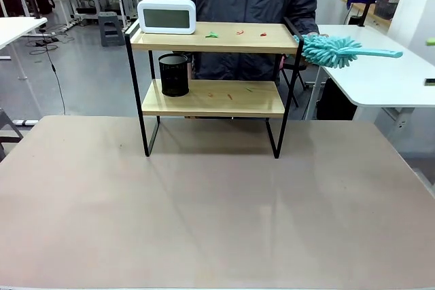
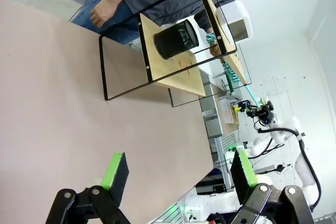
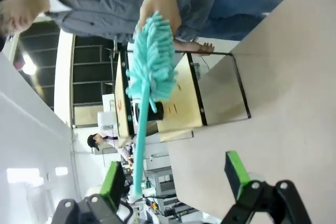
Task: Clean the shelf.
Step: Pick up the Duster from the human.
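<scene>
A person's hand (image 3: 163, 3) holds a teal duster (image 1: 333, 50) beside the two-tier shelf (image 1: 211, 98); the left gripper (image 2: 179, 174) and right gripper (image 3: 174, 174) both gape wide, gripping nothing

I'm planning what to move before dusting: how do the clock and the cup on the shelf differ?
The clock is white and solid; the cup is black mesh. The clock is wide and boxy, the cup round and open-topped. The clock stands on the top board, the cup on the lower one. Both stand at the shelf's left end.
</scene>
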